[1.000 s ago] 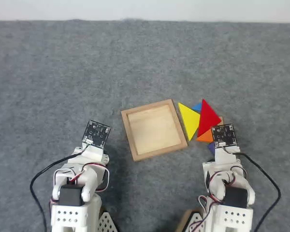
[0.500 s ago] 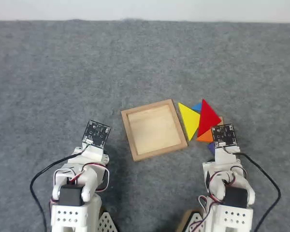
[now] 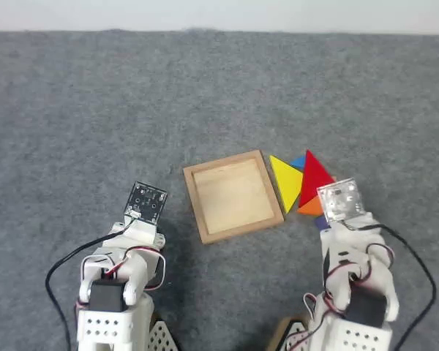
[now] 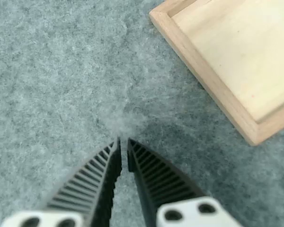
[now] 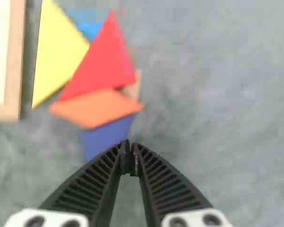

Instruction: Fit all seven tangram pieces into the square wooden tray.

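The square wooden tray (image 3: pixel 197 178) lies mid-table with nothing in it; its corner (image 4: pixel 255 135) shows in the left wrist view. Right of it lies a heap of tangram pieces: a yellow triangle (image 3: pixel 284 181), a red triangle (image 3: pixel 314 175) on top, an orange piece (image 3: pixel 308 208), a light blue piece (image 3: pixel 298 160) and a dark blue piece (image 5: pixel 104 137). My right gripper (image 5: pixel 130 146) is shut and empty, just short of the dark blue piece. My left gripper (image 4: pixel 123 143) is shut over bare carpet, left of the tray's near corner.
Grey carpet (image 3: pixel 95 110) covers the whole table, with wide free room behind and left of the tray. Both arm bases (image 3: pixel 110 307) stand at the near edge. A tan piece (image 5: pixel 133 88) peeks out under the red triangle.
The right arm has shifted: its wrist camera block has moved slightly toward the pile and its body has swung to the right. The left arm has kept still.
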`<state>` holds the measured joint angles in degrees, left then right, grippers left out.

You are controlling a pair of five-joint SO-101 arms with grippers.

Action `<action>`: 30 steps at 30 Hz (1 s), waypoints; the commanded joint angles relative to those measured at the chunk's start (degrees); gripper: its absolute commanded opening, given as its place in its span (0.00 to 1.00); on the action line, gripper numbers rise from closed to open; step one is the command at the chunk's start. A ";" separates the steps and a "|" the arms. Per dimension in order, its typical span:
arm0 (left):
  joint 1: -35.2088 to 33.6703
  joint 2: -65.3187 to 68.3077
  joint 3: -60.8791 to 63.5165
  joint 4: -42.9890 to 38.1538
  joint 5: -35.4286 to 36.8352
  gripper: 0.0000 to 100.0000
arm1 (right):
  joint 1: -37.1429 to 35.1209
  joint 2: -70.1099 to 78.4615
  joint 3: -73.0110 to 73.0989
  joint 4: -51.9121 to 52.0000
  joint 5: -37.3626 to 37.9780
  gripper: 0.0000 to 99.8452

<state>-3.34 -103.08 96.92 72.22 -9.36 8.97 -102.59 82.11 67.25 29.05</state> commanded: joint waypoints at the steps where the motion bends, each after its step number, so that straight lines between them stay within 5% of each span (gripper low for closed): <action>1: -0.35 -0.97 -0.57 0.18 -0.44 0.02 | 0.31 9.71 -9.76 -2.68 -3.52 0.05; 13: -0.35 -0.97 -0.57 0.18 -0.44 0.02 | -15.25 70.29 -44.92 -5.93 -20.92 0.06; 18: -0.35 -0.97 -0.57 0.18 -0.44 0.02 | -18.33 90.86 -55.82 -6.20 -21.71 0.12; 30: -0.35 -0.97 -0.57 0.18 -0.44 0.02 | -15.43 110.20 -65.49 -7.87 -21.71 0.33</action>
<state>-3.34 -103.08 96.92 72.22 -9.36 -8.44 7.65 20.57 60.48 7.87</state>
